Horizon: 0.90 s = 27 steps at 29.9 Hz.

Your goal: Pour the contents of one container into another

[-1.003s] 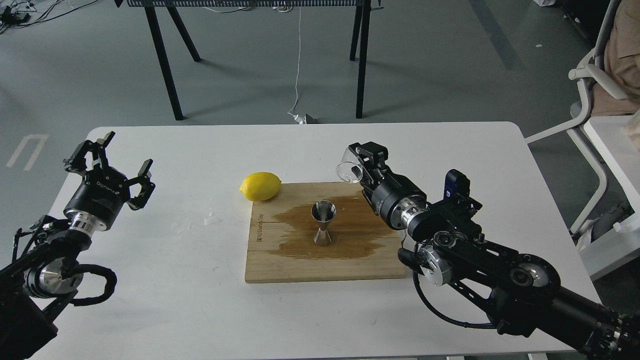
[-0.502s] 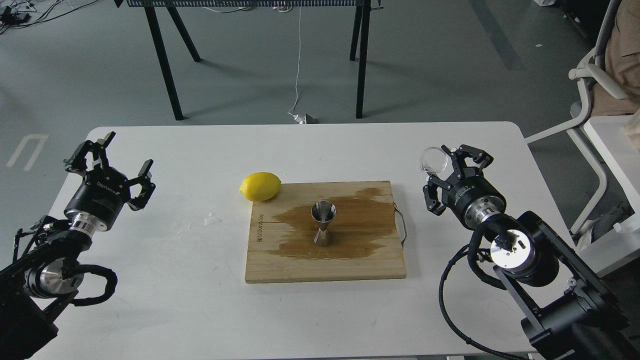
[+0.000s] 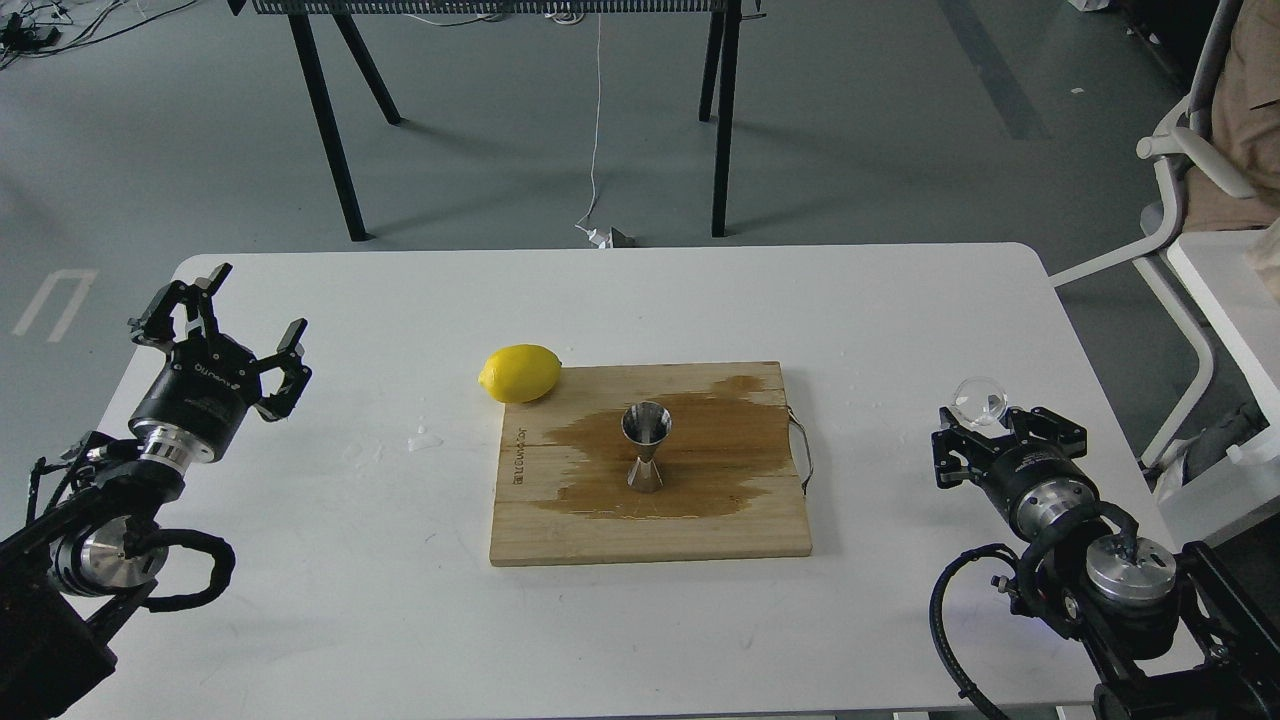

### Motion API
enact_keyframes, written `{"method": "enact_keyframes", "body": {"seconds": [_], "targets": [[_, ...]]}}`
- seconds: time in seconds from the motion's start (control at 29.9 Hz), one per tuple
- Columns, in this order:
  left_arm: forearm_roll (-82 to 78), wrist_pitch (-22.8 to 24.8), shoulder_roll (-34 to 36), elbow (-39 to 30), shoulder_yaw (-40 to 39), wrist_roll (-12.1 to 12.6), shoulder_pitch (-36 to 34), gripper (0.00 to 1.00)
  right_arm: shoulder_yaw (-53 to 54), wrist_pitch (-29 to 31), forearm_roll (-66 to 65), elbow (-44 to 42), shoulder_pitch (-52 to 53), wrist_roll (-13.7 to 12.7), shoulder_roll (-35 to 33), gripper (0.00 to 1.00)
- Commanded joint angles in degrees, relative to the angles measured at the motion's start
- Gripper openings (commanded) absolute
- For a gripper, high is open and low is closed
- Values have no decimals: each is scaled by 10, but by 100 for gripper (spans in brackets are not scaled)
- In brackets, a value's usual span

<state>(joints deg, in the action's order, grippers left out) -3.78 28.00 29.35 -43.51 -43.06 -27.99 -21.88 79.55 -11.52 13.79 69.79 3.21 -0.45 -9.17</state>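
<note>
The steel jigger (image 3: 645, 448) stands upright in the middle of the wooden board (image 3: 560, 535), on a dark wet stain. At the table's right side, far from the jigger, the clear glass cup (image 3: 979, 400) sits at the tips of my right gripper (image 3: 988, 418). That gripper is low over the table and looks shut on the cup. Whether the cup's base touches the table I cannot tell. On the left, my left gripper (image 3: 250, 310) is open with nothing in it, well away from the board.
A yellow lemon (image 3: 520, 372) lies at the board's far left corner. A small wet spot (image 3: 424, 438) marks the table left of the board. A white chair (image 3: 1190, 200) and a white bin (image 3: 1225, 290) stand just off the table's right edge.
My right arm swung away from above the board to the right and drew back toward me, carrying the glass cup down to the table's right side. The left arm has not moved.
</note>
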Motion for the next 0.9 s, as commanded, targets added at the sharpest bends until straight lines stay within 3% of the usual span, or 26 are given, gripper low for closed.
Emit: {"method": "enact_keyframes", "body": {"seconds": [0.0,0.87], "targets": [[0,0,0,0,0,0,0,90,3,4,10,-30,5,-2,2,44],[0,0,-6,0,0,0,1,90,-4,6,13,-69,29,-3,34,50]]}}
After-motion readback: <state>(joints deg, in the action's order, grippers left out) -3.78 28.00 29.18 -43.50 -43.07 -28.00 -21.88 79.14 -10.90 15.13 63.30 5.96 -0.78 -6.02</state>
